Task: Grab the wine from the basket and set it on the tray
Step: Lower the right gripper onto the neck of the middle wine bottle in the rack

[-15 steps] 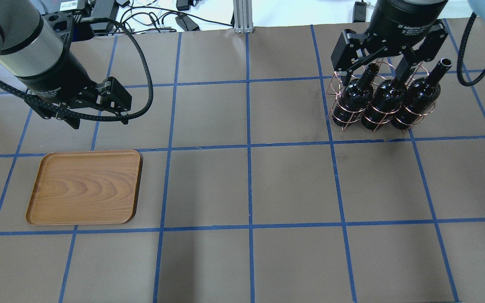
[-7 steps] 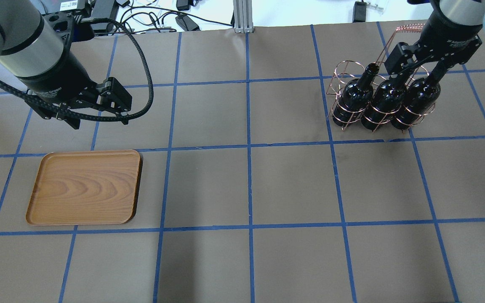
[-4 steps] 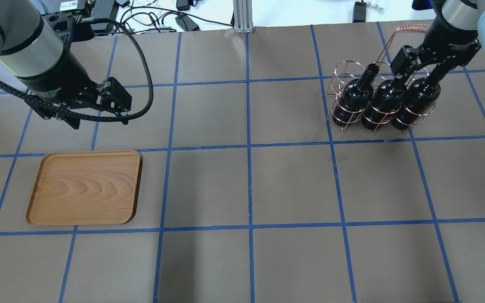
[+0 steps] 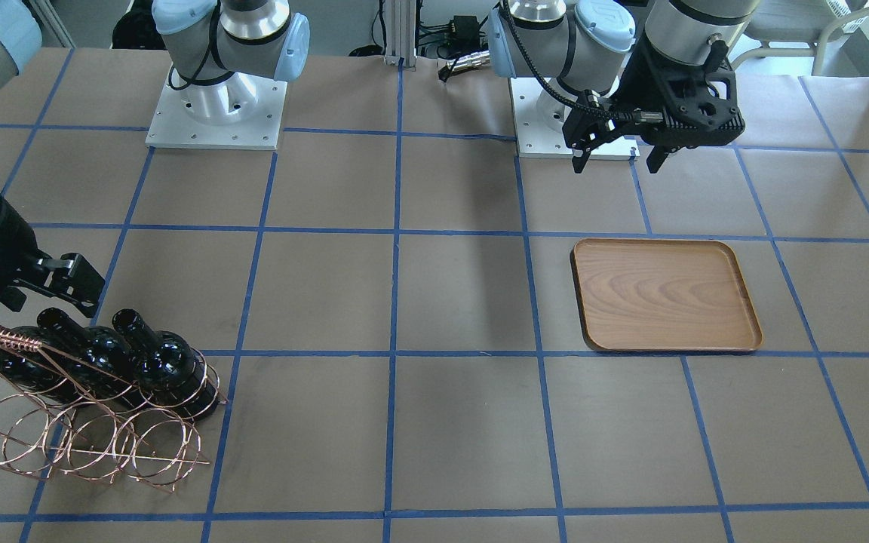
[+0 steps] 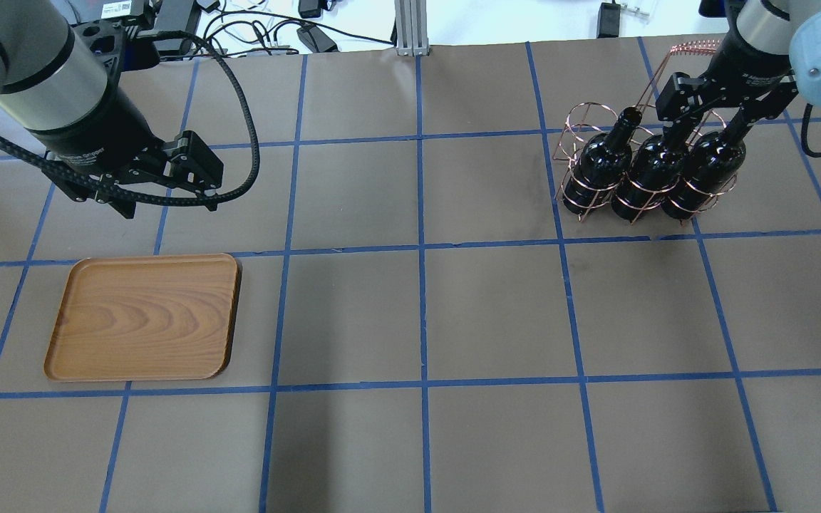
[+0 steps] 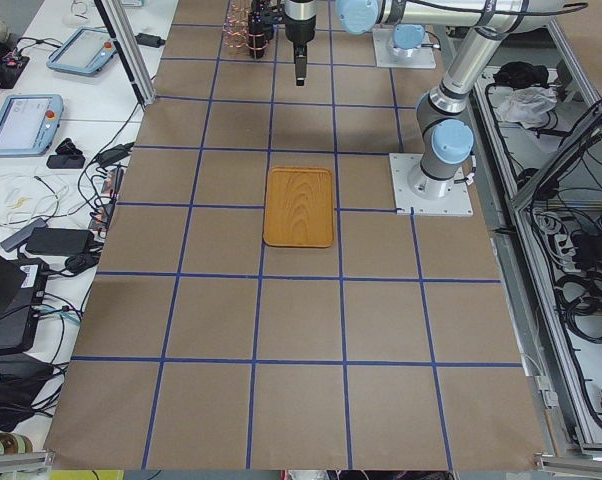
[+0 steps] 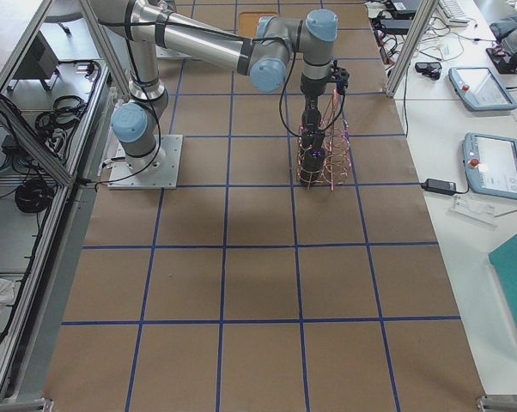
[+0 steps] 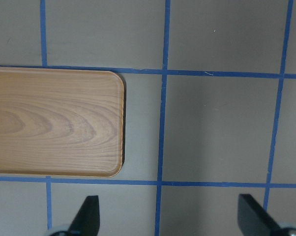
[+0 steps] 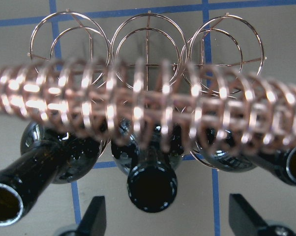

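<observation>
Lettering on the black body of the left gripper (image 5: 168,205), too small to read from overhead. Three glossy dark wine bottles (image 5: 599,167) held tilted, necks raised, in the copper wire basket (image 5: 573,132) at the far right of the table (image 5: 489,306).

Right gripper (image 9: 170,219) low at the basket's far side, fingers (image 9: 93,216) spread wide, one to each side of the mouth of the middle wine bottle (image 9: 152,187) and apart from it. Coiled handle bar (image 9: 148,103) straight across the right wrist view, blurred, covering the bottle shoulders; from overhead, seen beyond the necks instead.

Wooden tray (image 5: 143,317) flat at the near left, well apart from the basket. Left gripper hanging above the table just past the tray's far edge, pincer wide apart, gripping nothing.

Blue tape grid (image 5: 421,313) over the brown table cover. Cables (image 5: 254,32) and an aluminium post (image 5: 408,28) along the far edge. In the front and left views: both arms' white base plates (image 4: 170,128), plus a second row of basket rings on the operators' side of the bottles. Only in the side views: teach pendants (image 7: 477,86) on benches beside the table.
</observation>
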### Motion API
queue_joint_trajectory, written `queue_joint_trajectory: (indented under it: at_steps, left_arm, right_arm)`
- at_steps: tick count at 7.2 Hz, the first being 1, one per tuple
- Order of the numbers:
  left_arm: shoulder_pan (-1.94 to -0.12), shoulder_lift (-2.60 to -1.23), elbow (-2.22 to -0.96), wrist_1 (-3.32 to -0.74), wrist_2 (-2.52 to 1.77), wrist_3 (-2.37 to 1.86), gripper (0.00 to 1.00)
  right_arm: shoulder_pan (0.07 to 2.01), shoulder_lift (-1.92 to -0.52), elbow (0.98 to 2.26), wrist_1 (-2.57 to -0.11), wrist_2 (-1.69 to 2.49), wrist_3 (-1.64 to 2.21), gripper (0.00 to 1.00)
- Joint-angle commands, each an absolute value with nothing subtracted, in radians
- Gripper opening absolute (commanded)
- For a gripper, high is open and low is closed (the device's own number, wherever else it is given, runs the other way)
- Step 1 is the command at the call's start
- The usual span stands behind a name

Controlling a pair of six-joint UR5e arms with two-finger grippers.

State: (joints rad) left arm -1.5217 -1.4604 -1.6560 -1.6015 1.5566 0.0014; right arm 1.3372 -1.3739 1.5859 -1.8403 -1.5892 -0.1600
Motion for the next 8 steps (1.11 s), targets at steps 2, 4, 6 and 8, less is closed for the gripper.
queue_joint_trajectory:
  at_steps: [2,4,6,8]
  left_arm:
    - [-1.522,-1.460,-1.657,-1.601,1.557,0.002,1.00]
    - [-1.522,-1.459,-1.657,-1.603,1.557,-0.002,1.00]
    - [-1.522,-1.460,-1.657,-1.606,1.557,-0.003,1.00]
    - [-1.522,-1.460,-1.657,-1.606,1.557,-0.006,1.00]
  right_arm:
    - [1.339,-1.350,1.579,-1.848,-1.582,-0.157,0.66]
    - [1.339,-1.342,1.575,-1.848,-1.592,-0.172,0.59]
    - [1.342,-1.342,1.571,-1.867,-1.580,-0.173,0.58]
    - [1.348,-1.341,1.571,-1.879,-1.580,-0.173,0.58]
